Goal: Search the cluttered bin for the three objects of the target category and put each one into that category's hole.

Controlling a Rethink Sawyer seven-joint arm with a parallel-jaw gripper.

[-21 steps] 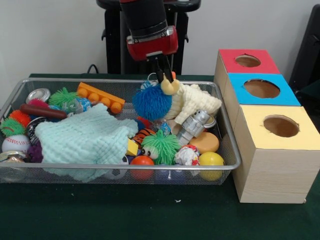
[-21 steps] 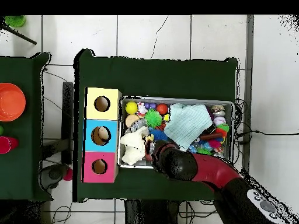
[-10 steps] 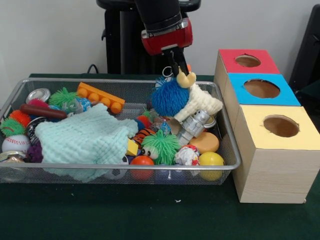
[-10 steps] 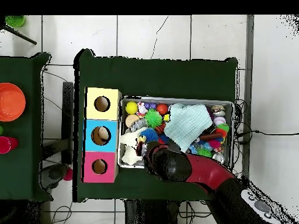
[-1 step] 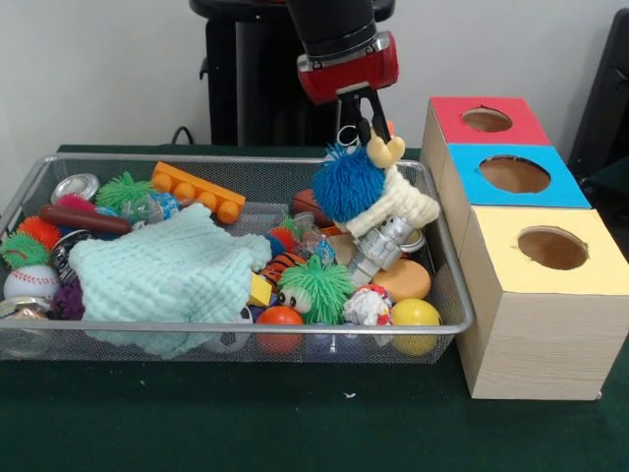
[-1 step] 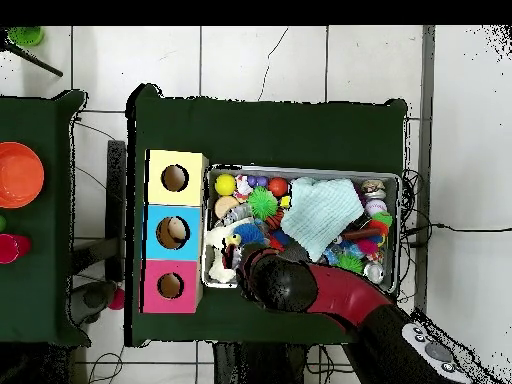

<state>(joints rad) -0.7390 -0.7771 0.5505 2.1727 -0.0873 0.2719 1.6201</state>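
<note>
A: What was the gripper (image 5: 362,120) doing?

B: It hung over the far right part of the wire bin (image 5: 447,285), its black fingers (image 5: 373,106) clamped on the blue fuzzy toy (image 5: 348,184). The toy hung above the clutter, a small yellow horn-shaped piece (image 5: 384,149) just under the fingers on its right.

A: Was anything else lifted with it?

B: A cream knitted cloth (image 5: 398,202) lay against the toy's right side, draping down to the bin's contents. Whether it was caught up with the toy could not be told.

A: What lay below?

B: A silver robot figure (image 5: 383,243) leaned under the cloth, with an orange disc (image 5: 402,279) and a yellow ball (image 5: 415,314) nearer, in the bin's near right corner. A green fuzzy toy (image 5: 314,286) sat left of those, beside a small crumpled white and red object (image 5: 367,307).

A: And further left?

B: A pale green knitted cloth (image 5: 162,267) covered the middle of the bin. Beyond it lay an orange building block (image 5: 198,193), and a baseball (image 5: 29,281) rested at the left end.

A: Where were the holes?

B: Right of the bin stood three wooden boxes in a row on the table (image 5: 295,423): red-topped box (image 5: 486,120) farthest, blue-topped box (image 5: 514,175) in the middle, yellow-topped box (image 5: 551,250) nearest, each with a round hole.

A: And from above?

B: The arm (image 6: 330,295) covered the gripper, with the toy (image 6: 248,233) showing at the bin's end nearest the boxes.
</note>
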